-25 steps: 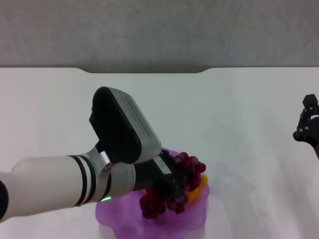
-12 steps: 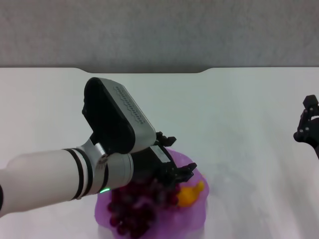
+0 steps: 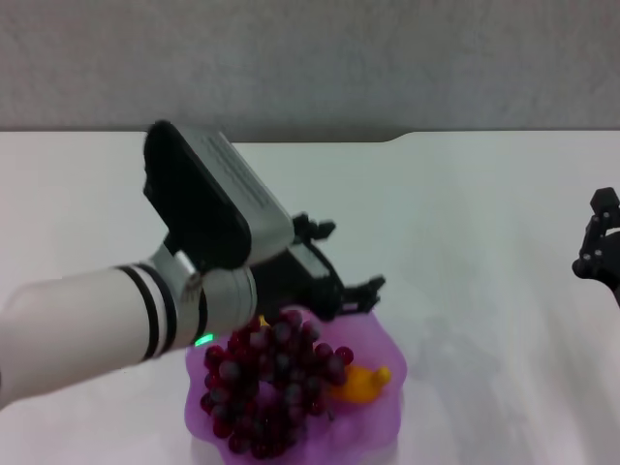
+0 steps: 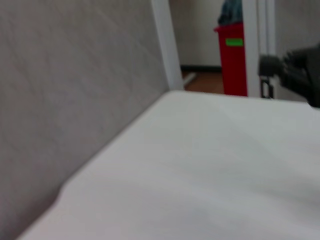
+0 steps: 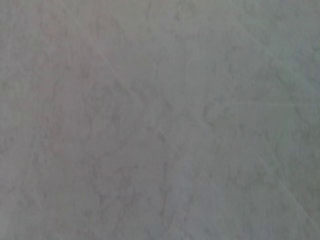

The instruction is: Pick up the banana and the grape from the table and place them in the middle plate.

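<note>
The grape bunch [image 3: 263,383] lies in the purple scalloped plate [image 3: 383,412] at the near middle of the white table [image 3: 465,213]. The banana [image 3: 360,381] lies in the plate too, mostly under the grapes, with only its orange end showing. My left gripper [image 3: 344,260] is open and empty, just above and behind the plate's far rim. My right gripper [image 3: 599,244] is parked at the right edge of the head view, above the table.
The left arm's white forearm and black wrist housing [image 3: 208,208] cover the table left of the plate. The left wrist view shows bare tabletop [image 4: 210,165], a grey wall and a red bin [image 4: 231,57] beyond. The right wrist view shows only a grey surface.
The left gripper let go of the grape bunch, which dropped into the plate over the banana. The gripper then rose and drew back from the plate, open.
</note>
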{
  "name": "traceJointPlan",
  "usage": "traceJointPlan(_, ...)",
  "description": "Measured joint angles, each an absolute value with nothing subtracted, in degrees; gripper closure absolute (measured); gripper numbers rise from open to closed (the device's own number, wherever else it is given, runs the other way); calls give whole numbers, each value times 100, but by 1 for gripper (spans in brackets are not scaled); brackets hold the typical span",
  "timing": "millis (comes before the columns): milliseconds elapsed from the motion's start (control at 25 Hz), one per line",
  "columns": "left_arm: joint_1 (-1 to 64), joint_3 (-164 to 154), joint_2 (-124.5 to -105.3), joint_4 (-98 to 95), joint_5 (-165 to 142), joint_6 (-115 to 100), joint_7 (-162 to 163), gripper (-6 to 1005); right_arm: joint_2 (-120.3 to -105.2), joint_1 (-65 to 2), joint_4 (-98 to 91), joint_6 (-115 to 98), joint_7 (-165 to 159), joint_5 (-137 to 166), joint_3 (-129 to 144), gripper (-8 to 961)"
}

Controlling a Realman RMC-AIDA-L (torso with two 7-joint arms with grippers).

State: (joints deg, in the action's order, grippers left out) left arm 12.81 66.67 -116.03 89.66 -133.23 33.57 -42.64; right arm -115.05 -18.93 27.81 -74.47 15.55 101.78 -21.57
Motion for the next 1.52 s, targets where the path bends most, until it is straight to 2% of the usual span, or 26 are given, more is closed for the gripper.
traceJointPlan(80,1281,6712,-11602,9039,-13323,3209,-4278,119,-11505,-1886,2759,-7444,1555,10177,-2172,953)
traceJointPlan(440,1013,6816,-11599,9448,-13324,2159,-4494,148,-11505,-1889,2697,-7431,1420,10177,-2203,953)
traceJointPlan(880,502,7133,-11593,9427,-12615,970,-4558,616,-11513,-1974,2333,-7431,984,10178,-2154,953)
traceJointPlan(1240,520,7389,-11574,8990,-12601,-412,-4553,837,-11513,-2001,2288,-7434,972,10180,-2144,953)
traceJointPlan(1520,1226,7770,-11539,7280,-12717,-1843,-4438,970,-11513,-2110,2207,-7437,967,10182,-2145,953)
